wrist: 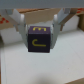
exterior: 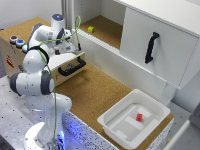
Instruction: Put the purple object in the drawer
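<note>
The white Franka arm's gripper (wrist: 39,20) stands closed to the width of a dark purple cube with a yellow letter on its faces (wrist: 39,40); in the wrist view the pale fingers (wrist: 19,21) bear on two opposite sides of the cube, which hangs between them over a pale flat surface that appears to be the floor of the shallow pale plywood drawer with the black curved bar handle (exterior: 71,62). In the exterior view the drawer stands pulled out from the cork-topped wooden box (exterior: 20,35), and the wrist hangs over its open part; the cube itself is hidden there behind the arm. Whether the cube already touches the drawer floor cannot be told. Risks noted: released from too high, the cube may bounce or roll toward the drawer wall. The view does not show how centred the cube is over the opening, so a release near the front edge could leave it perched on the rim or send it onto the cork worktop (exterior: 95,92). Descending further with the fingers clamped could press the cube into the thin floor. The white plastic tub holding a small red block (exterior: 150,107) lies well apart and poses no interference.
</note>
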You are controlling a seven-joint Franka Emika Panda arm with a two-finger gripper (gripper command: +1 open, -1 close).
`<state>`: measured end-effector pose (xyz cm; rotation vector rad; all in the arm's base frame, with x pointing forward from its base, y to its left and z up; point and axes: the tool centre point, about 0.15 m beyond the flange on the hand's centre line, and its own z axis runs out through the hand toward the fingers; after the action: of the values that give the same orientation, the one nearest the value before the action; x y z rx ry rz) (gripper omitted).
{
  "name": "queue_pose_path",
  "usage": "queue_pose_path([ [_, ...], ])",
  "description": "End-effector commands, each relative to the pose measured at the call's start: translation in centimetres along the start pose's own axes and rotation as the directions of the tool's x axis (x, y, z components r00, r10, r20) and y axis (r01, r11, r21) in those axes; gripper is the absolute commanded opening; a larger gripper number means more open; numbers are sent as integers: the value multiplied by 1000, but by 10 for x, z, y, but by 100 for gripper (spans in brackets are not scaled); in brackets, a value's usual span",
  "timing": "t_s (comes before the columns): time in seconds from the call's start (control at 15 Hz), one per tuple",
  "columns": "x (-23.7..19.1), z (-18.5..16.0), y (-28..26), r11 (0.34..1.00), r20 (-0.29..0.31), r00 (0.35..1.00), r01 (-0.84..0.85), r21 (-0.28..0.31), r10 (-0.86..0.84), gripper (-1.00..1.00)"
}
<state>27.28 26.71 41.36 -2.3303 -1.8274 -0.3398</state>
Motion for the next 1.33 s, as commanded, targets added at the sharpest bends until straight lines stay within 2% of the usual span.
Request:
queue_pose_path([
  [0.0, 19, 41, 11, 980, -48, 981, 193, 52, -190, -100],
  [0.2, 31, 60, 17, 968, -76, 969, 239, 71, -234, -100],
  [0.6, 37, 101, 29, 933, -83, 935, 352, 79, -346, -100],
  [0.93, 34, 108, 37, 933, -97, 936, 346, 98, -337, -100],
  [1.0, 33, 104, 36, 931, -102, 935, 350, 99, -341, 100],
  [1.27, 23, 75, 37, 921, -112, 925, 374, 109, -362, 100],
])
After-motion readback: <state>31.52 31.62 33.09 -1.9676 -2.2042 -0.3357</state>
